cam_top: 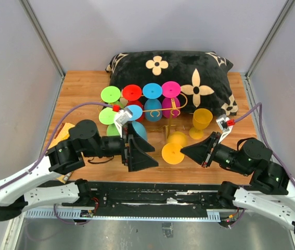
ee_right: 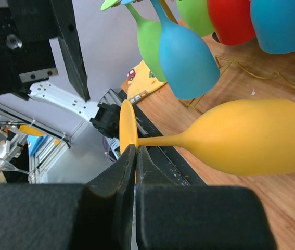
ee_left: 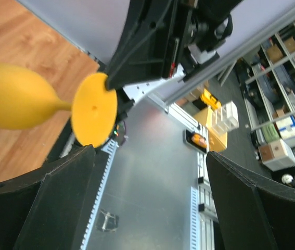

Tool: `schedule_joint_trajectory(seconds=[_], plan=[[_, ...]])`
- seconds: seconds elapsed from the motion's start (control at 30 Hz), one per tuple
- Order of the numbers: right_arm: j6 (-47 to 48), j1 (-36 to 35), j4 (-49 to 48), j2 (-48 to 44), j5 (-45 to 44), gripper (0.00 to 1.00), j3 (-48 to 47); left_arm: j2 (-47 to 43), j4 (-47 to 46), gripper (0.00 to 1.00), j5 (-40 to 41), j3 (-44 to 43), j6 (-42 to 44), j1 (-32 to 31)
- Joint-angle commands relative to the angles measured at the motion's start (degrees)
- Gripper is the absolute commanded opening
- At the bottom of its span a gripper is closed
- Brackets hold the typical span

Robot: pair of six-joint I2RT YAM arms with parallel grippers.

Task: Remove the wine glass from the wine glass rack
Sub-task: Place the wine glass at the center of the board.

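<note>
A yellow wine glass (cam_top: 174, 148) lies sideways well above the table in front of the gold wire wine glass rack (cam_top: 163, 111). My right gripper (cam_top: 182, 151) is shut on the rim of its round base. In the right wrist view the right gripper (ee_right: 136, 148) pinches the base disc (ee_right: 126, 127), and the yellow bowl (ee_right: 251, 138) points right. My left gripper (cam_top: 155, 156) is open just left of the glass. In its wrist view the left gripper (ee_left: 150, 208) holds nothing, and the yellow glass (ee_left: 12, 96) sits beyond the left finger (ee_left: 59, 203).
Green, red, blue and magenta glasses hang on the rack (cam_top: 142, 101). A second yellow glass (cam_top: 202, 122) stands upright to the right of the rack. A black flowered pillow (cam_top: 189, 78) lies behind it. A blue glass (ee_right: 186, 57) hangs to the left of the held one.
</note>
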State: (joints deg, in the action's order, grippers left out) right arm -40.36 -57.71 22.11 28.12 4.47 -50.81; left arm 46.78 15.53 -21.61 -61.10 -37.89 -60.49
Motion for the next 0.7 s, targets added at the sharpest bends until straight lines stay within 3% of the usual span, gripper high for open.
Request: schedule_joint_trajectory(seconds=[0.0,0.2,0.4,0.67], plan=[[5.2,0.7,1.7,-2.0,-1.2,0.01,-0.2,3.0,0.0,0.92,9.2,-0.1,1.4,-8.2],[7.1,0.8,0.6,-2.7,2.3,0.01,-0.7,2.7,-4.8,0.91,21.9,4.2,0.0,-14.5],[7.4,0.7,-1.2,-2.9,6.1,0.01,-0.7,1.2,-14.0,0.88,24.8,12.0,-3.6,-16.3],[6.9,0.7,-2.6,-3.8,5.8,0.01,0.4,1.2,-14.8,0.87,26.4,13.7,-3.9,-16.7]])
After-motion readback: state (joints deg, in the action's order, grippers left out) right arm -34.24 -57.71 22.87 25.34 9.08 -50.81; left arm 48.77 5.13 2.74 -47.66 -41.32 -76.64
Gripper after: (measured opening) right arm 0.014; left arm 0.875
